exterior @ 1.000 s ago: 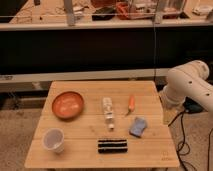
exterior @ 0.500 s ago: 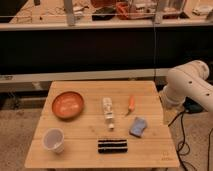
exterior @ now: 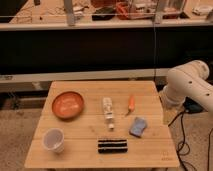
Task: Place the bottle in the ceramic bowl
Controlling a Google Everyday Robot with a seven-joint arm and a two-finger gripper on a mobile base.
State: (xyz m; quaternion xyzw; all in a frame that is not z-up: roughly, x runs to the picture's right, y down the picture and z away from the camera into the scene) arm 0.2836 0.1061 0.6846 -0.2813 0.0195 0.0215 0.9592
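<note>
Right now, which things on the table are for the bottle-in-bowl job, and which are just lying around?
For the job: bottle, lying mid-table; ceramic bowl, left of it; gripper, at the right edge of the table.
Just lying about: plastic cup, small orange thing, blue sponge, black bars.

On the tabletop [exterior: 150, 152], the ceramic bowl [exterior: 68, 104] lies back-left, the cup [exterior: 53, 140] before it. The bottle [exterior: 108, 112] lies at centre, a sponge [exterior: 138, 126] right of it. The gripper [exterior: 170, 115] hangs just beyond the tabletop's right edge.

Wooden table [exterior: 82, 131], plastic bottle [exterior: 108, 111], matt bowl [exterior: 68, 104], end effector [exterior: 169, 115] beside table
</note>
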